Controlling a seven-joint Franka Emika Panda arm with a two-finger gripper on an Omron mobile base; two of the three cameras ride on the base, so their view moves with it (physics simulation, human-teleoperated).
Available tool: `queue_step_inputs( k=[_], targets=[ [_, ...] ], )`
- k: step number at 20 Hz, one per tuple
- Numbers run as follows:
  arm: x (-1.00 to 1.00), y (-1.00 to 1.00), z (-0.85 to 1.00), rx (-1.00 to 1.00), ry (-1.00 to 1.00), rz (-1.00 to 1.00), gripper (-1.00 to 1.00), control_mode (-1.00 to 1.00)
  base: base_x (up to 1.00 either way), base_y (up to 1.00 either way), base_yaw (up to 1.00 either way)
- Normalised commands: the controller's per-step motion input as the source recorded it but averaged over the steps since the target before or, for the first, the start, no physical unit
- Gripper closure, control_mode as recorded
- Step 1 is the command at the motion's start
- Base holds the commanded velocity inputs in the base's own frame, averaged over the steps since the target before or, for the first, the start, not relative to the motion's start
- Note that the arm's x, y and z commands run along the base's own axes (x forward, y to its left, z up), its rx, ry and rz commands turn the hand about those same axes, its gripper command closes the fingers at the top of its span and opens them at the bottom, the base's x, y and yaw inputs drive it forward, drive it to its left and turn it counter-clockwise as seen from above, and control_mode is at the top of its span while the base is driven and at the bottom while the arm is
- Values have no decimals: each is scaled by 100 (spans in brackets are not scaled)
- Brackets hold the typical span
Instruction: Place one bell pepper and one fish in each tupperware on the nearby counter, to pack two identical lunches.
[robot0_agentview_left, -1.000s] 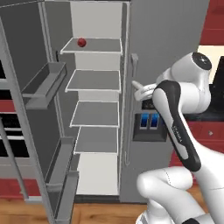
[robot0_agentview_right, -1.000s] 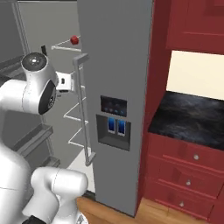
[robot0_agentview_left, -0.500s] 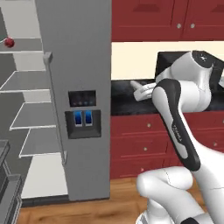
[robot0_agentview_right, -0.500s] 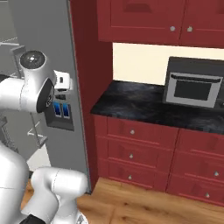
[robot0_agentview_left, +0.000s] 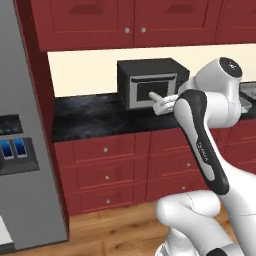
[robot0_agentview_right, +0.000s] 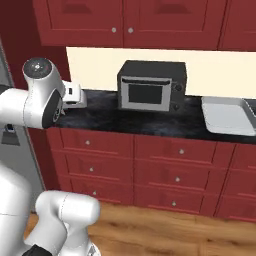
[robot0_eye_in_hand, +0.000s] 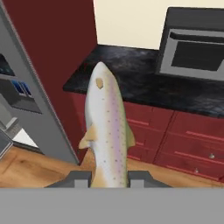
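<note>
Silvery-tan and pink-flushed, the fish sticks out from our gripper, whose fingertips pinch its tail end, held in the air near the black counter, where a grey tupperware sits right of the toaster oven.

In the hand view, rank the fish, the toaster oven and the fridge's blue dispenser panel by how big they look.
1. fish, though it is close to the camera in the gripper, so it looks oversized
2. toaster oven, cut by the frame edge
3. dispenser panel, clearly smallest
</note>
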Motion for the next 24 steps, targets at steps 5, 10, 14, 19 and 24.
queue_step_inputs(
  k=[5, 10, 14, 19, 24],
  targets=[
    [0, 0, 0, 0, 0, 0, 100, 100, 0, -100, -25],
    [0, 0, 0, 0, 0, 0, 100, 100, 6, -100, -20],
    [0, 0, 0, 0, 0, 0, 100, 100, 31, -100, -21],
    [0, 0, 0, 0, 0, 0, 100, 100, 50, -87, -12],
    [0, 0, 0, 0, 0, 0, 100, 100, 99, -19, 0]
  ],
)
